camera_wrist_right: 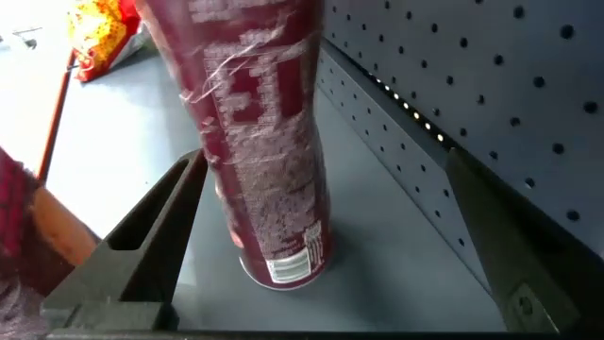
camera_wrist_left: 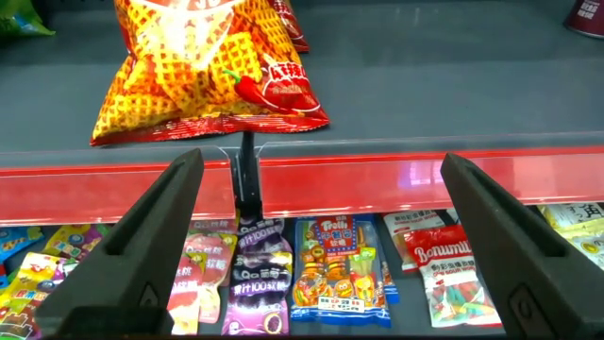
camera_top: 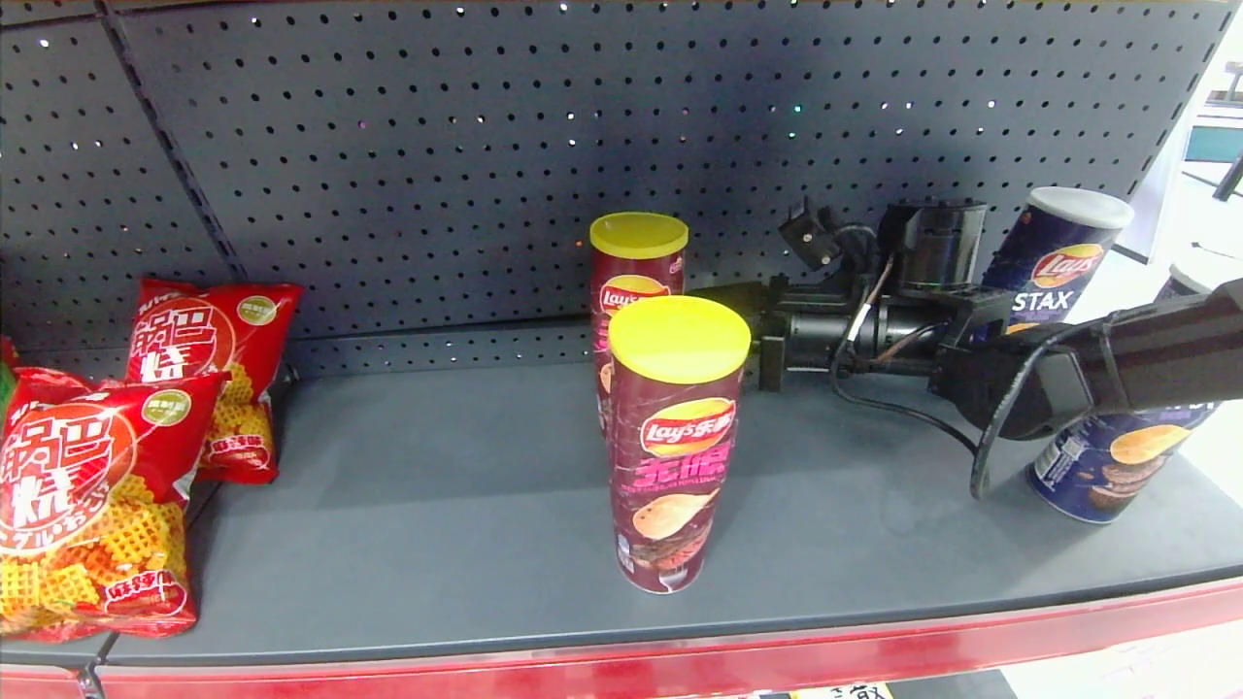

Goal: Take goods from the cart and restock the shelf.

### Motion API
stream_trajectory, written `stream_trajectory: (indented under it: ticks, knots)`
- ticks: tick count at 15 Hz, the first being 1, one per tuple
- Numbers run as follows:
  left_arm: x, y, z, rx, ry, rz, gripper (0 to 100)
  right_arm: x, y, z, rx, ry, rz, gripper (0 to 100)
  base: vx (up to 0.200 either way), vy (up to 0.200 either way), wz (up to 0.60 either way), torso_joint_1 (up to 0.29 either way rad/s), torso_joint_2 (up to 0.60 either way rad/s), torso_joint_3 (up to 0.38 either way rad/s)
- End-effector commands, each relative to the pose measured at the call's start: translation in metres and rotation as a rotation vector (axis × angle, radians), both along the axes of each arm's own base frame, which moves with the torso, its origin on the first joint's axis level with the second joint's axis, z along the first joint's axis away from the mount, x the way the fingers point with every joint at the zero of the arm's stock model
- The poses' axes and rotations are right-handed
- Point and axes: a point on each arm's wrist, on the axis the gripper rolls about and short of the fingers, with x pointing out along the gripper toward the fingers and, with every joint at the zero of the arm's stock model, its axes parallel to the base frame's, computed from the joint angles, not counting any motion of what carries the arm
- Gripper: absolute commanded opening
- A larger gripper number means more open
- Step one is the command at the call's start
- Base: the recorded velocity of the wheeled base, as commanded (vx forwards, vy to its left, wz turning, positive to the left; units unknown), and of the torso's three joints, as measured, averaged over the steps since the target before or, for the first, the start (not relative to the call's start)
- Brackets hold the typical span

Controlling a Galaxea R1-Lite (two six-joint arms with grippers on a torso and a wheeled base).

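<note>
Two maroon chip cans with yellow lids stand upright on the grey shelf [camera_top: 437,505]. One is at the back [camera_top: 636,262] by the pegboard, the other [camera_top: 675,447] stands in front of it. My right gripper [camera_top: 719,303] comes in from the right at the back can, its tips hidden behind the front can. In the right wrist view the right gripper [camera_wrist_right: 323,165] is open, one finger on each side of the back can [camera_wrist_right: 264,142], with gaps to both. My left gripper [camera_wrist_left: 321,161] is open and empty, facing the red shelf lip [camera_wrist_left: 377,175].
Two blue chip cans [camera_top: 1058,252] [camera_top: 1107,466] stand at the shelf's right end behind and under my right arm. Red snack bags [camera_top: 87,505] [camera_top: 218,369] lean at the left. A snack bag [camera_wrist_left: 203,66] lies above the lip; candy packs [camera_wrist_left: 340,269] fill the shelf below.
</note>
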Motion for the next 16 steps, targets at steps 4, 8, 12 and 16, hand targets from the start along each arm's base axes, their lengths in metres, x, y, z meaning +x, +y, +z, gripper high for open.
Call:
stream_trajectory:
  ticks: [4,8,12,16]
  knots:
    - [0.000,0.000,0.000,0.000,0.001,-0.001,100,0.003,-0.005,-0.002,-0.002,0.002,-0.017,100,0.000,0.000,0.00,0.000,0.00,0.000]
    - [0.000,0.000,0.000,0.000,0.002,0.000,100,0.002,-0.006,-0.002,-0.002,0.002,-0.017,100,0.000,0.000,0.00,0.000,0.00,0.000]
    - [0.000,0.000,0.000,0.000,0.002,-0.001,100,-0.012,-0.008,0.003,0.000,0.001,-0.009,100,0.000,0.000,0.00,0.000,0.00,0.000]
    - [0.000,0.000,0.000,0.000,0.002,0.000,100,-0.035,-0.020,0.014,0.008,-0.004,-0.015,100,0.000,0.000,0.00,0.000,0.00,0.000]
